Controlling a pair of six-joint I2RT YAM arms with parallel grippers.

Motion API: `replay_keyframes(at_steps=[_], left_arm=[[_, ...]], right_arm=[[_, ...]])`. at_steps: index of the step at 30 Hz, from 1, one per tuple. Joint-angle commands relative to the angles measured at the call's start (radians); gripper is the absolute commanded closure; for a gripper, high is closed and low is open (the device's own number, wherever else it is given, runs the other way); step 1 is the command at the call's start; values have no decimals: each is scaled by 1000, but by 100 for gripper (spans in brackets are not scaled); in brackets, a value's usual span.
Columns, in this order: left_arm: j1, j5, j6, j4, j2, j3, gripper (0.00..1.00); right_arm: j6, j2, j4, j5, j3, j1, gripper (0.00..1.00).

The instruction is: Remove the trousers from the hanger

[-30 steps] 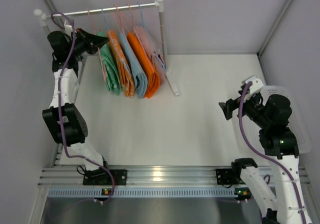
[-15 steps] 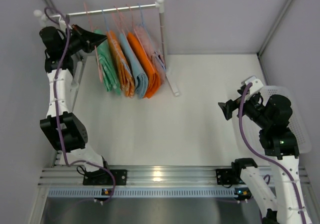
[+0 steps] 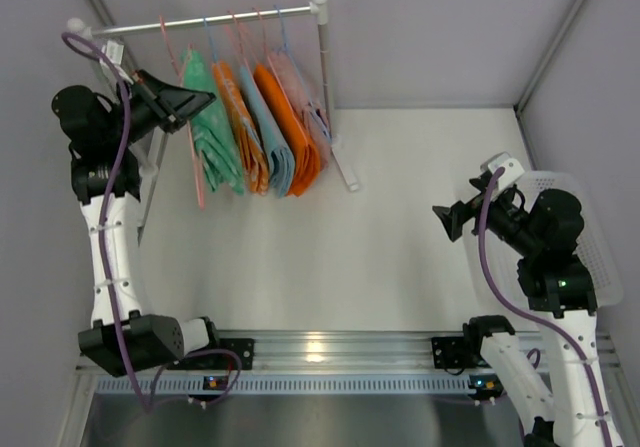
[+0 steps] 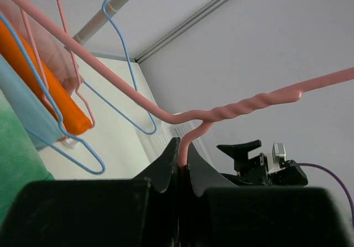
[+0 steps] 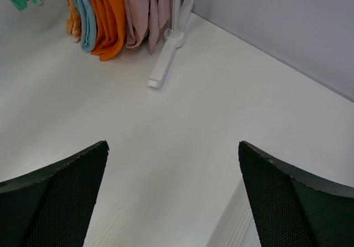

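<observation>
Left pincer (image 4: 180, 153) is clamped on the thin pink wire hanger (image 4: 238, 110) bearing the folded mint-green cloth trousers (image 3: 215, 137) at far left; the right pincer (image 5: 172, 145) is held open over the table (image 5: 221, 92).

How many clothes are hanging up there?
5, left to right: mint-green trousers, orange patterned pair, light blue pair, plain orange pair, pink garment nearest the rack post. Others may hide between them.
</observation>
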Motion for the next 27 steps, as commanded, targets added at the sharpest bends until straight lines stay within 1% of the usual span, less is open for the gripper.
replay_keyframes(at_steps=[1,2,4,5,6,8,9,10,11,12,13,14,15,16,17,19,20,21,22,24,27], left_arm=[[3,-23,48,81,-150,-60,100],[3,-49,61,20,-178,-72,100],[3,-79,77,-26,-261,-100,100],[3,-130,90,-119,-287,-97,100],[5,-148,90,-145,-337,-97,100],[3,-167,67,-149,-382,-115,100],[3,-164,39,-125,-406,-129,100],[3,-165,-31,-96,-452,-172,100],[3,-170,-69,-70,-474,-192,100],[3,-175,-102,-21,-492,-210,100],[3,-182,-158,-7,-526,-235,100],[3,-199,-184,8,-540,-244,100],[5,-205,-211,39,-554,-253,100],[3,-208,-264,53,-571,-261,100],[3,-211,-293,62,-575,-267,100],[2,-214,-343,27,-575,-258,100],[2,-218,-346,6,-568,-232,100],[3,-219,-352,1,-568,-224,100],[2,-221,-361,-13,-565,-211,100],[2,-219,-376,-25,-551,-171,100],[2,-219,-412,-30,-531,-122,100]], right_arm=[[0,-14,79,-61,34,-3,1],[4,-11,87,-66,40,2,0],[13,11,95,-80,63,20,1],[22,34,105,-80,75,33,1],[34,46,121,-77,88,48,0],[71,84,180,-60,103,123,1],[83,98,202,-40,108,208,1],[94,110,225,22,111,264,1],[93,132,248,62,109,327,1],[82,140,301,111,106,462,0],[73,147,332,201,101,529,0],[62,164,363,246,88,600,1],[45,175,427,297,80,722,1],[46,193,443,340,83,758,1],[57,246,454,354,109,786,1],[89,300,508,429,132,859,1],[85,336,535,445,137,885,1],[58,347,588,458,129,949,0],[42,360,677,490,118,983,0],[25,406,746,540,98,1071,1],[27,474,854,576,66,1152,1]])
